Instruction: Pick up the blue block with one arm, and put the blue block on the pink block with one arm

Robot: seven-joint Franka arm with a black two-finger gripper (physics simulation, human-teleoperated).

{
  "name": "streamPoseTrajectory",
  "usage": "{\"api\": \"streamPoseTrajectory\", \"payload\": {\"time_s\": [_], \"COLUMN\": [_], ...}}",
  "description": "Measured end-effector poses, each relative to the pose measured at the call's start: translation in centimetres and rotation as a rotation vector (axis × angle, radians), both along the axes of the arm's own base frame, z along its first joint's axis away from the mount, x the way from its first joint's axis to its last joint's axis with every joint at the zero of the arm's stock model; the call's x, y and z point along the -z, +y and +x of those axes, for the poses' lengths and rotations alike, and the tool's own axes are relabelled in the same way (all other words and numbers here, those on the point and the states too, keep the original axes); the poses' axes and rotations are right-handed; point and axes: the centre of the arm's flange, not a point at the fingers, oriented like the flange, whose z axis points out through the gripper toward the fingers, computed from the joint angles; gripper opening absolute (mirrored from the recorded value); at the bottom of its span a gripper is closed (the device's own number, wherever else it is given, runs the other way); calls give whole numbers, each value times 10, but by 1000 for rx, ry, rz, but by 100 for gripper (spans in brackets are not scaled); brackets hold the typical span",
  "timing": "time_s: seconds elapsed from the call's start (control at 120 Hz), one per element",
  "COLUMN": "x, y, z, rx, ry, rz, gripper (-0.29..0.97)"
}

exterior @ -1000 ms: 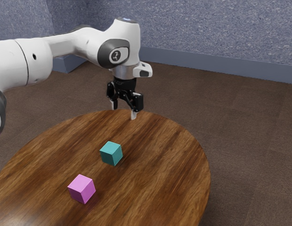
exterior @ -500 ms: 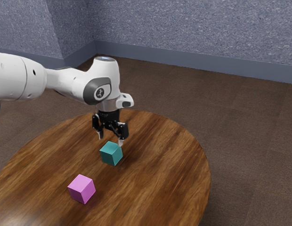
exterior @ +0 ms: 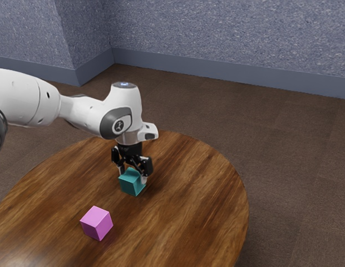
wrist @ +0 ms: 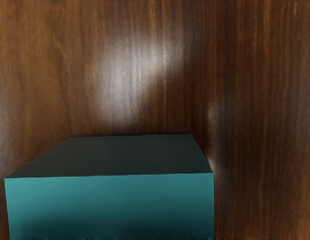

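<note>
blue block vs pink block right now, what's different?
Colour: the blue block is teal-blue, the pink block magenta-pink. Place: the blue block sits directly under the gripper; the pink block stands apart, nearer the camera in the exterior view. Both are similar-sized cubes resting on the wooden table.

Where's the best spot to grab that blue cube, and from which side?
Pinch two opposite side faces of the blue block, coming straight down: it sits flat on the table, with flat parallel sides well clear of the pink block.

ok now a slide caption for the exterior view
Franka arm's pincer sits just over the blue block on a round wooden table, pink block apart, nearer the camera.
</note>
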Motion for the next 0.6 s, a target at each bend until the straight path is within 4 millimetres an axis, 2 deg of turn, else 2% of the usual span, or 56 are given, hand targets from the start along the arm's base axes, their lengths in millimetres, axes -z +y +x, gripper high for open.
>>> {"api": "streamPoseTrajectory", "payload": {"time_s": [0.175, 0.5, 0.6], "x": [11, 24, 26], "y": [4, 7, 9], "z": [-8, -4, -4], "rx": [11, 49, 53], "ry": [1, -11, -11], "rz": [3, 14, 14], "gripper": [68, 68, 59]}}
